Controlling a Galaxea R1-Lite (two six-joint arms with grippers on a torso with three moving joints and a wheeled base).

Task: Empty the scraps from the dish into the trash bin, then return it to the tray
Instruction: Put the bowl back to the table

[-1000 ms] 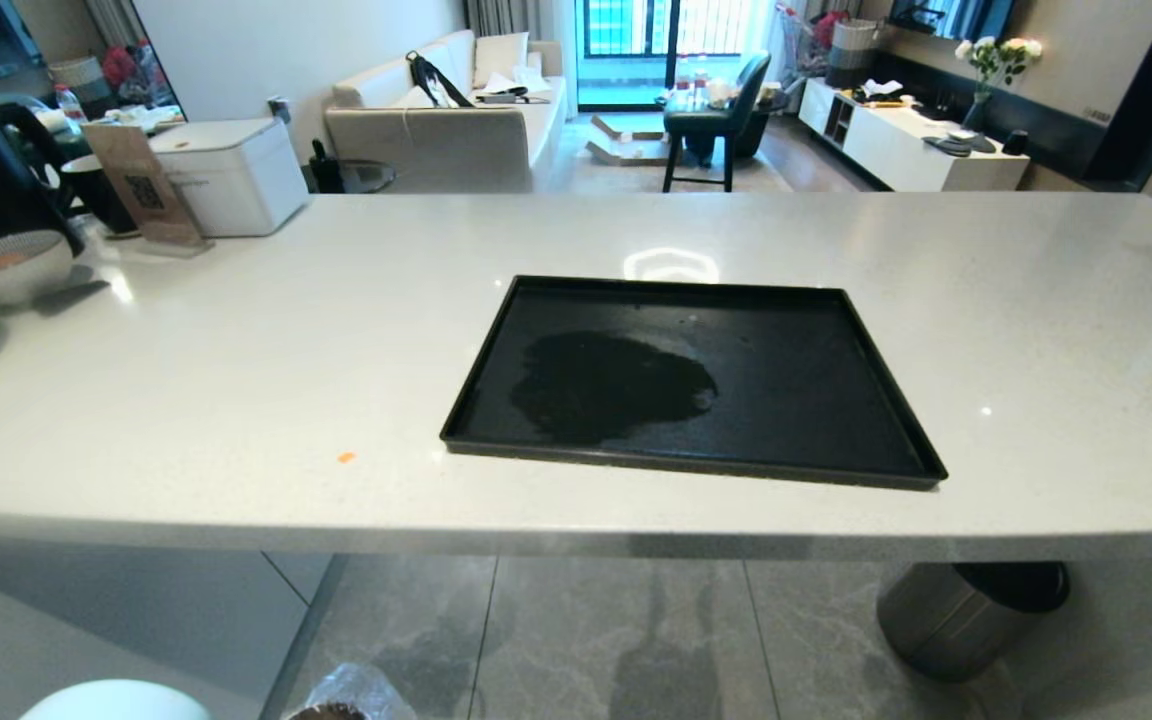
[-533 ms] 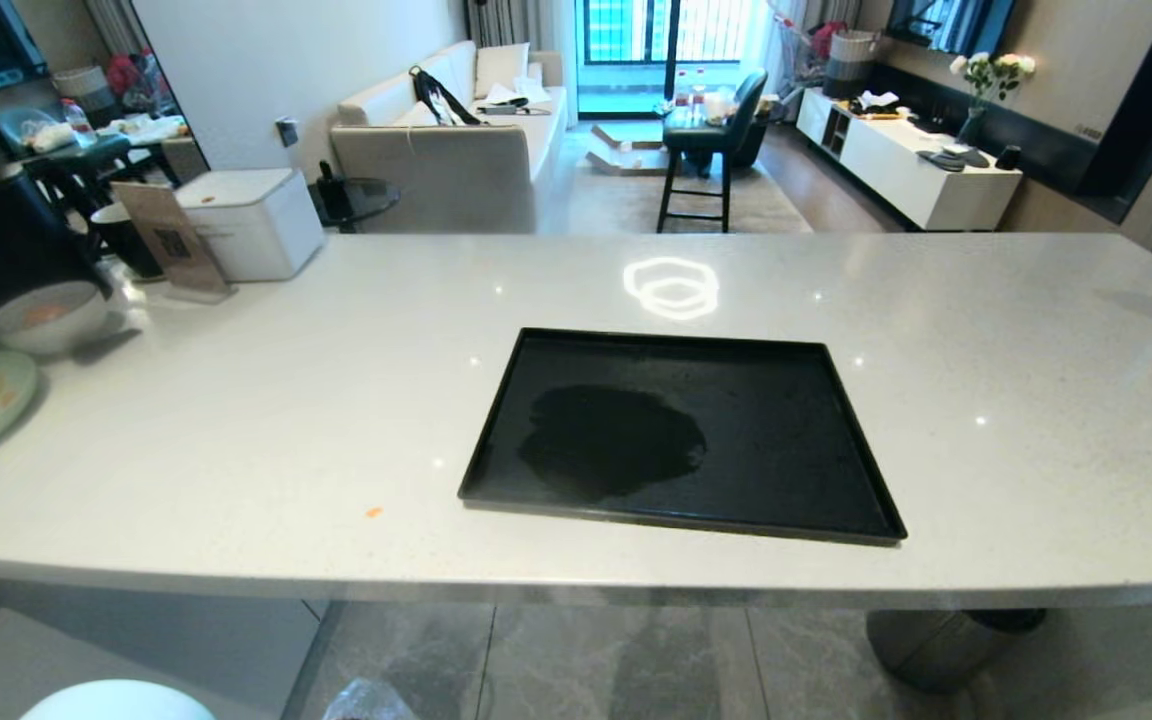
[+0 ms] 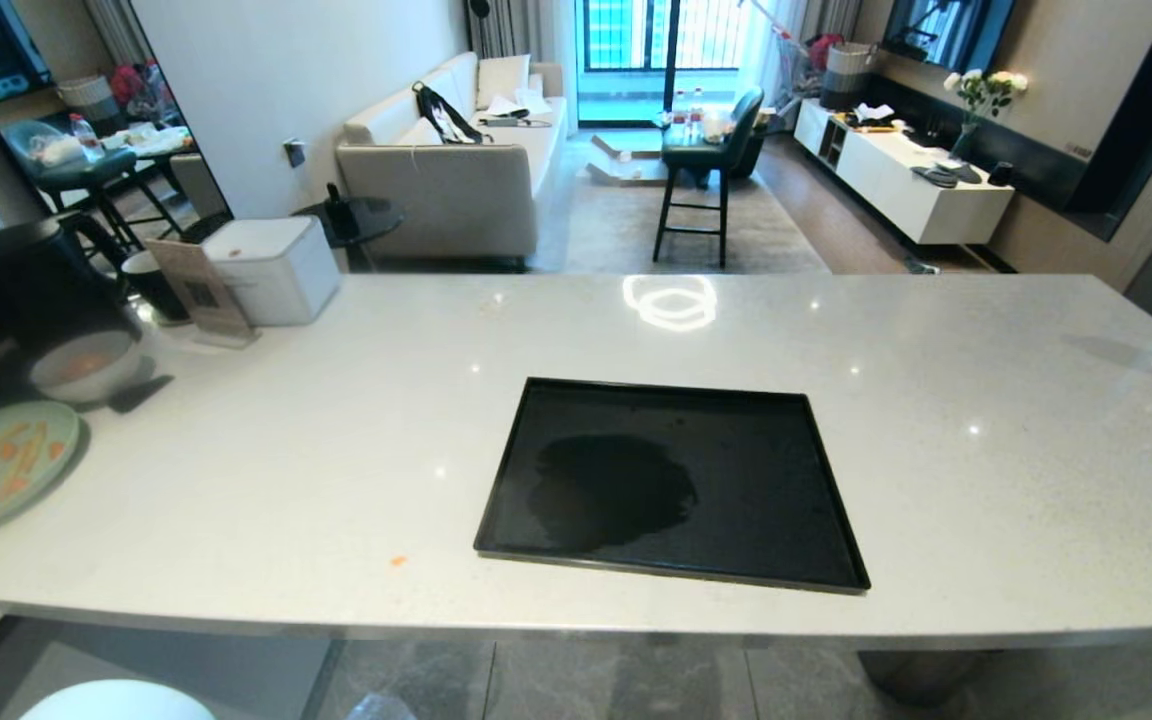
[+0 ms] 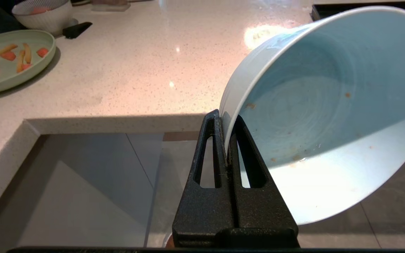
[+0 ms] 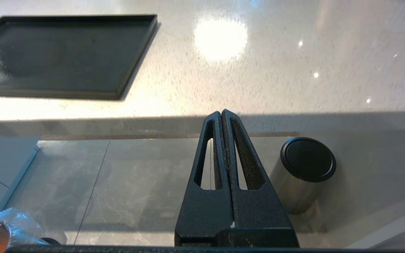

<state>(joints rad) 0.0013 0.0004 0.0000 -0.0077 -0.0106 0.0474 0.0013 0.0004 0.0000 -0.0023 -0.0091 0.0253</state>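
Speckled white countertop is filling the head view, with the matte-black tray sitting bare at centre, awaiting the bowl's return. At the frame's bottom-left corner the pale blue-white dish is peeking in. In the left wrist view, the left gripper is pinching the dish by its rim wall, holding it tilted with its mouth sideways, probably for tipping. Its smooth inside is showing only small brownish specks, no sticks. The right gripper is hanging closed and empty over the floor, near the steel cylinder.
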